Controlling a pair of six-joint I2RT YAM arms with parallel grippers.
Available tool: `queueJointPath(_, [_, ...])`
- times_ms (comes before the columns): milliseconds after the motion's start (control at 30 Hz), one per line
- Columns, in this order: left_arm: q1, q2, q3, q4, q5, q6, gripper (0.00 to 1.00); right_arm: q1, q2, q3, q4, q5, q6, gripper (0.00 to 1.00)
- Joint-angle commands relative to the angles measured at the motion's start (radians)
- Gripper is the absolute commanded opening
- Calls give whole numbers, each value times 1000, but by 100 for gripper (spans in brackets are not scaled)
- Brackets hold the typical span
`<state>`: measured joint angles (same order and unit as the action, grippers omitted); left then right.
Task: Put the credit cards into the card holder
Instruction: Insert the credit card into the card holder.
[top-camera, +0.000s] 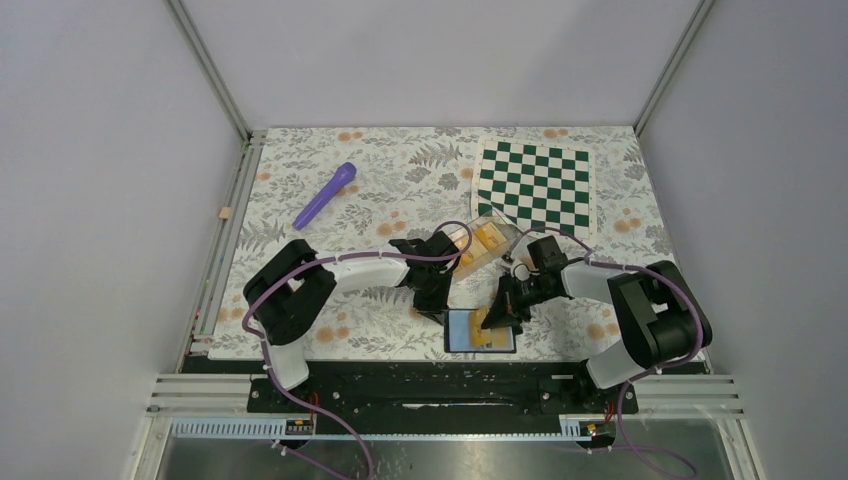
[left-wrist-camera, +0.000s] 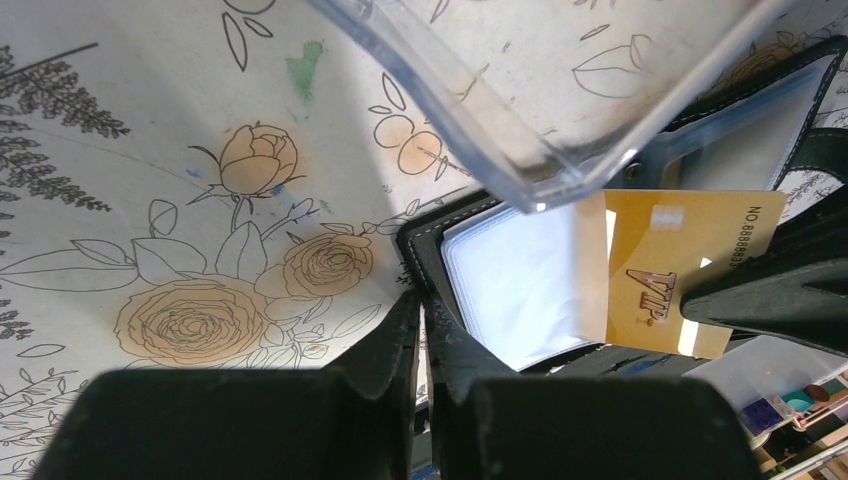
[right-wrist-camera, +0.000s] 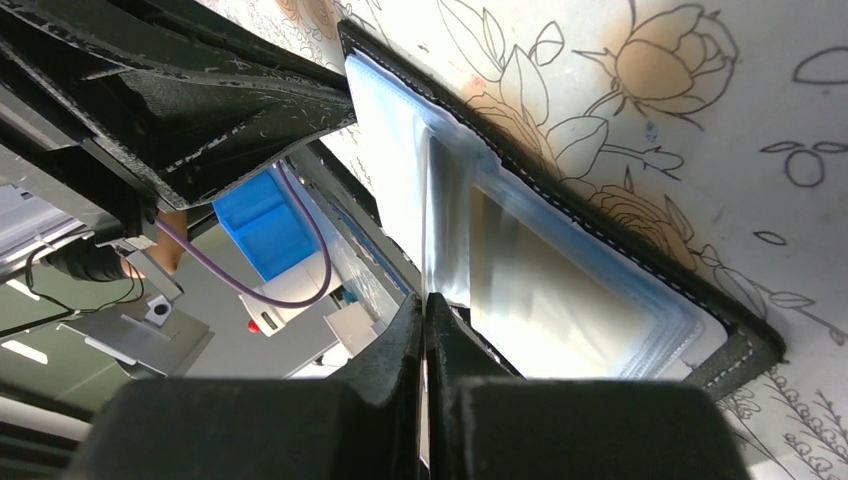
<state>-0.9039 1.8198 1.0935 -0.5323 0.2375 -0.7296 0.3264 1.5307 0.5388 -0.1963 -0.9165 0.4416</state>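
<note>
The black card holder (top-camera: 468, 338) lies open near the table's front edge, its pale blue lining up. My left gripper (top-camera: 437, 303) is shut on its left cover; in the left wrist view the gripper (left-wrist-camera: 423, 300) pinches the stitched black edge (left-wrist-camera: 418, 245). My right gripper (top-camera: 499, 316) is shut on one orange-yellow credit card (top-camera: 491, 319), tilted down onto the lining. That card, marked VIP (left-wrist-camera: 680, 270), shows in the left wrist view, its left end over the lining. In the right wrist view my gripper (right-wrist-camera: 424, 305) holds the card edge-on above the holder's pockets (right-wrist-camera: 560, 290). More credit cards (top-camera: 484, 240) sit in the clear box.
A clear plastic box (top-camera: 478, 243) stands just behind the holder, between both arms; its corner (left-wrist-camera: 520, 150) hangs close over the left wrist view. A green-and-white chequered mat (top-camera: 537, 185) lies at the back right. A purple pen-like object (top-camera: 325, 195) lies at the back left.
</note>
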Motion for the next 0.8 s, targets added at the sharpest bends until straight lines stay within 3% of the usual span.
queueJointPath(0, [-7,45,3,13,-93,25,6,7,35,0,11,-52,3,0])
queueJointPath(233, [-9,45,2,8,-94,23,6,39,49,-2,37,15,37,0])
queueJointPath(767, [-13,14,-16,3,-81,-35,0,186,-16,-60,283,186,308,4])
